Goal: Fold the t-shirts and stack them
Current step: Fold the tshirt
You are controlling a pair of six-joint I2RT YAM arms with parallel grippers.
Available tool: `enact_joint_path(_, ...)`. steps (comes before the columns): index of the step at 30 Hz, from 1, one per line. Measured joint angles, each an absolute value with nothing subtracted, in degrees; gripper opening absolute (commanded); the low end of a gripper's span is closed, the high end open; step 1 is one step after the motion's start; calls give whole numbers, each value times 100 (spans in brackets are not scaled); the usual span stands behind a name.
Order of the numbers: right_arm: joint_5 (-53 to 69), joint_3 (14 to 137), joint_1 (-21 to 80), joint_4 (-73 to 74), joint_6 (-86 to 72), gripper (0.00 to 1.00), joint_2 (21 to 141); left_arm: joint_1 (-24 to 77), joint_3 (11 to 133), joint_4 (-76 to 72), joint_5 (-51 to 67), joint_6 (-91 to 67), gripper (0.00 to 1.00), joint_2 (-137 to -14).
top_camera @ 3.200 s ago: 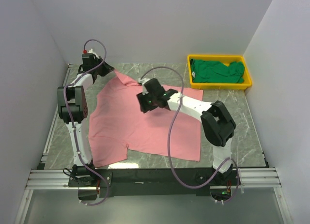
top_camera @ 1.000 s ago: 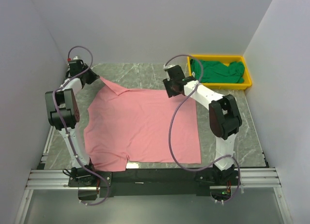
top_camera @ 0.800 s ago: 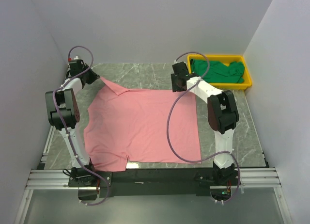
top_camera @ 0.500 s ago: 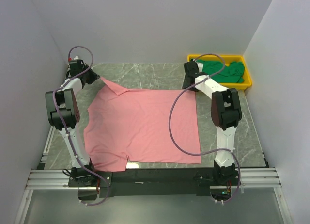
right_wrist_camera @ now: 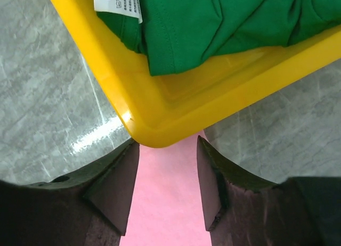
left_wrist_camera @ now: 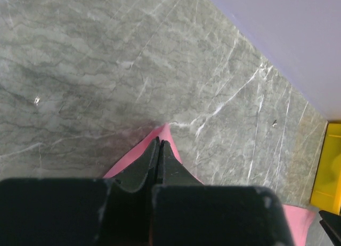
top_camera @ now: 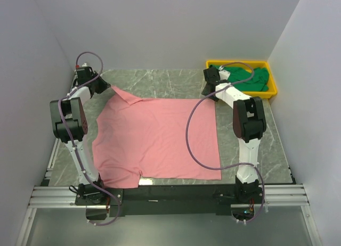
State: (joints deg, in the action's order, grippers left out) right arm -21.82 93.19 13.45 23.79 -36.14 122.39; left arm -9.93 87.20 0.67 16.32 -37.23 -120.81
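Note:
The pink t-shirt (top_camera: pixel 157 137) lies spread flat on the table. Its far left corner (left_wrist_camera: pixel 166 134) is pinched in my left gripper (left_wrist_camera: pixel 159 142), which is shut at the back left (top_camera: pixel 103 88). My right gripper (top_camera: pixel 208 91) stands open over the shirt's far right corner (right_wrist_camera: pixel 168 203). Pink cloth shows between its fingers (right_wrist_camera: pixel 120 187), and their tips are right at the corner of the yellow tray (right_wrist_camera: pixel 154 123). The green t-shirt (top_camera: pixel 240 78) lies crumpled in that tray, its white label (right_wrist_camera: pixel 117 1) showing in the right wrist view.
The yellow tray (top_camera: pixel 272 91) sits at the back right against the walls. White walls close in the marble table (top_camera: pixel 160 78) on three sides. Both arms' purple cables loop above the shirt's edges.
My right arm has swung from the middle of the shirt to its far right corner beside the tray. The shirt now lies flatter and wider. The left gripper has moved a little to the left, still shut.

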Motion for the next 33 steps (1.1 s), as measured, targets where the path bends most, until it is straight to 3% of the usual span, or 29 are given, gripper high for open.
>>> enact_joint_path(19,-1925,8873,1396,2158,-3629,54,12219,-1343,7817,93,1544,-3719,1,-11426)
enact_joint_path(33,-2014,10022,1774,2270,-3393,54,12560,-1573,7570,454,1063,-3590,1,-11212)
